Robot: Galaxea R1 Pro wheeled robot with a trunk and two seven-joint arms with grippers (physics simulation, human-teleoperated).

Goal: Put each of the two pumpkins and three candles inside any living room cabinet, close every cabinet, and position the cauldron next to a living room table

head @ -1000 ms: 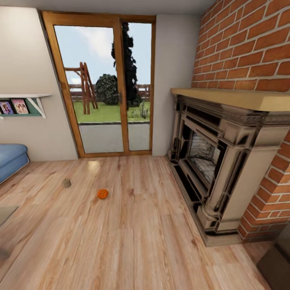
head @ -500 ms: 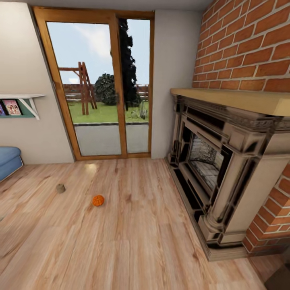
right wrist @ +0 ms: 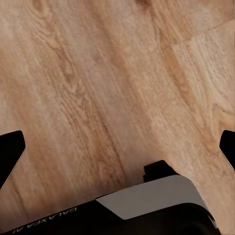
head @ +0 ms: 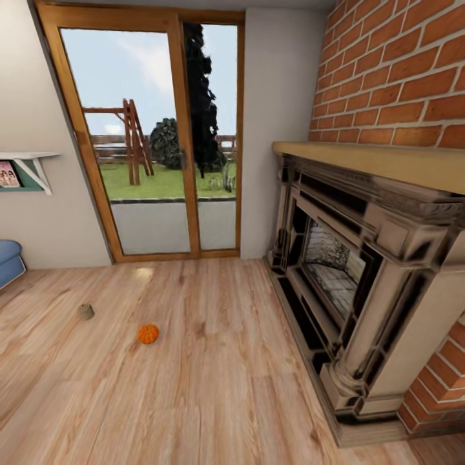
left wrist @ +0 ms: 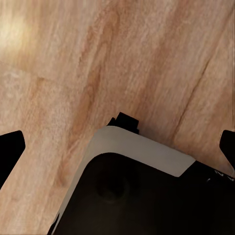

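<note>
A ribbed orange pumpkin (head: 148,334) lies on the wood floor (head: 213,387), a stubby candle (head: 86,312) near it, before the glass door (head: 148,142); a stone fireplace (head: 361,271) stands against brick. Both wrist views look down on bare planks and the robot's base (left wrist: 142,196). Left gripper (left wrist: 117,156) and right gripper (right wrist: 117,156) fingers spread wide, holding nothing.
</note>
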